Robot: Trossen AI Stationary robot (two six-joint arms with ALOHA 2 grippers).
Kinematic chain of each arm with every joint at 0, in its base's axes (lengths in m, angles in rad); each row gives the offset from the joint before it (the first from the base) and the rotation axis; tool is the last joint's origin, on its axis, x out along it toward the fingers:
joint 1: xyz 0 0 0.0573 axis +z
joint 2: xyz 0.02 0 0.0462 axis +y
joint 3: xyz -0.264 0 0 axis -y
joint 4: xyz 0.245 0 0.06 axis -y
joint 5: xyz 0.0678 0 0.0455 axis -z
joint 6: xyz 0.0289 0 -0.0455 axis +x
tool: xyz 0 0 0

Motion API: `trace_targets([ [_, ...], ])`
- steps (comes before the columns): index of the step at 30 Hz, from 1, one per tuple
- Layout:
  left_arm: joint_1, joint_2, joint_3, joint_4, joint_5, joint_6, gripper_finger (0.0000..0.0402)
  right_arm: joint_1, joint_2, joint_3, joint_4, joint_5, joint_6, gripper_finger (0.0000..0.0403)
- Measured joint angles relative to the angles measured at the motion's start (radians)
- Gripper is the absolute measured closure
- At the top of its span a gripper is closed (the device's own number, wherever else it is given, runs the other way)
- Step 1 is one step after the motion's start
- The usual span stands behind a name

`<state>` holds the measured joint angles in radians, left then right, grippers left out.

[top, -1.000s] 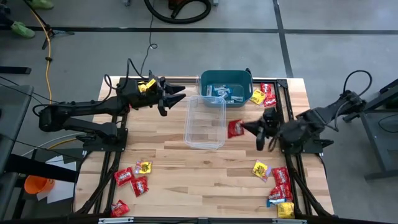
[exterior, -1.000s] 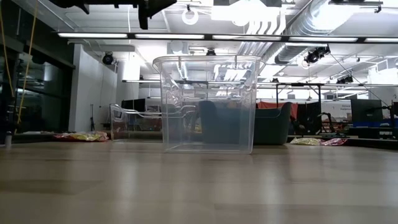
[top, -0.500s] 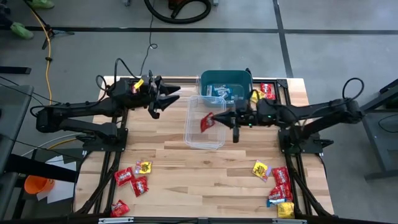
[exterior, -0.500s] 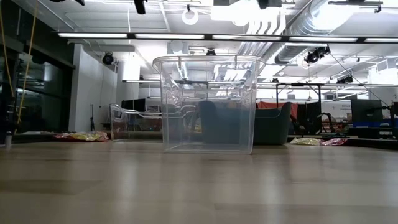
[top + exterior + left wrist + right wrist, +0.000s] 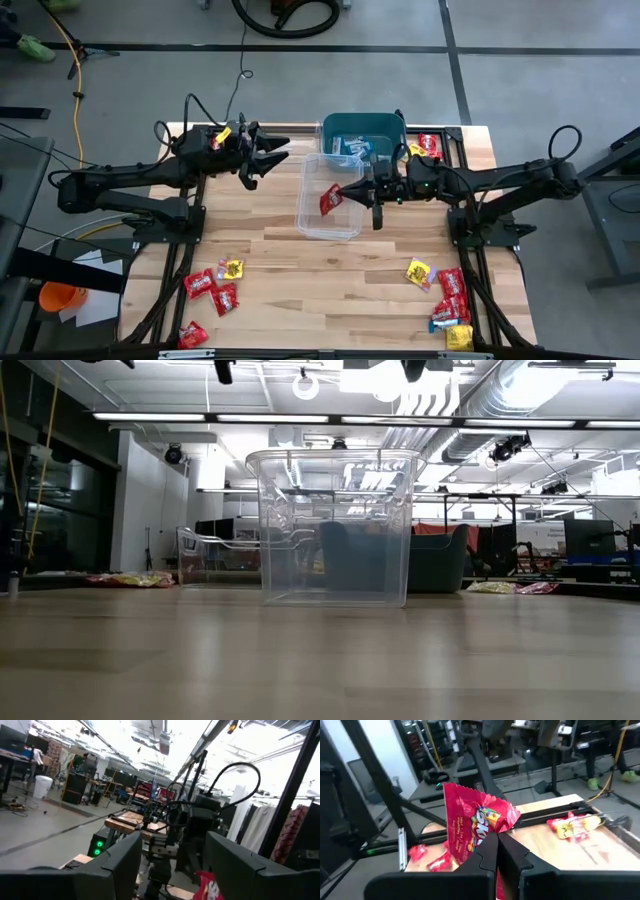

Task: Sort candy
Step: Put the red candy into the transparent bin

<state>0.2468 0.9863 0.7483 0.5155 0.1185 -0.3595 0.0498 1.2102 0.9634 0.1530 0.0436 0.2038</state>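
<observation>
The right gripper (image 5: 345,192) is reaching over the clear tub (image 5: 310,222), its fingers pinched tight on a red candy packet (image 5: 331,198) that is hanging just past the fingertips, above the tub's inside. The teal bin (image 5: 336,126), holding light blue packets, is sitting just beyond and beside this gripper. The left gripper (image 5: 275,152) is hovering well apart from the tub with its fingers spread and nothing between them. Other candy (image 5: 214,285) is lying scattered on the tabletop (image 5: 320,290).

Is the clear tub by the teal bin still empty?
Empty. In the high and low views, nothing lies in the clear tub; the right gripper holds a red candy packet above it, jaws shut.
</observation>
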Motion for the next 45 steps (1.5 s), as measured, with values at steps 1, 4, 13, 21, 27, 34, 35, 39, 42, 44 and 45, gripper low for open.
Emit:
trace_targets([
  [1, -0.006, 0.000, 0.000, -0.013, -0.001, 0.009, 0.0193, 0.000, 0.000, 0.000, 0.009, 0.017, 0.000, 0.0403],
  [4, -0.037, 0.006, 0.024, -0.139, -0.002, 0.071, 0.0193, -0.005, 0.000, 0.000, 0.039, 0.088, -0.003, 0.0403],
  [13, -0.138, 0.084, 0.172, -0.362, -0.134, 0.293, 0.0193, -0.052, 0.000, 0.000, 0.084, 0.220, -0.049, 0.0403],
  [21, -0.157, 0.226, 0.263, -0.361, -0.253, 0.346, 0.0191, -0.063, 0.000, 0.000, 0.109, 0.243, -0.076, 0.0403],
  [27, -0.158, 0.285, 0.306, -0.367, -0.240, 0.346, 0.0190, -0.064, 0.000, 0.000, 0.108, 0.249, -0.088, 0.0403],
  [34, -0.159, 0.269, 0.309, -0.396, -0.202, 0.294, 0.0190, -0.063, 0.000, 0.000, 0.107, 0.286, -0.119, 0.0403],
  [35, -0.159, 0.263, 0.310, -0.398, -0.201, 0.292, 0.0190, -0.063, 0.000, 0.000, 0.106, 0.286, -0.123, 0.0403],
  [39, -0.162, 0.258, 0.309, -0.399, -0.202, 0.290, 0.0190, -0.063, 0.000, 0.000, 0.103, 0.285, -0.126, 0.0403],
  [42, -0.172, 0.262, 0.309, -0.400, -0.202, 0.285, 0.0190, -0.063, 0.000, 0.000, 0.102, 0.285, -0.126, 0.0403],
  [44, -0.180, 0.272, 0.309, -0.392, -0.215, 0.292, 0.0190, -0.063, 0.000, 0.000, 0.100, 0.283, -0.126, 0.0403],
  [45, -0.183, 0.277, 0.309, -0.395, -0.226, 0.296, 0.0190, -0.063, 0.000, 0.000, 0.099, 0.281, -0.126, 0.0403],
])
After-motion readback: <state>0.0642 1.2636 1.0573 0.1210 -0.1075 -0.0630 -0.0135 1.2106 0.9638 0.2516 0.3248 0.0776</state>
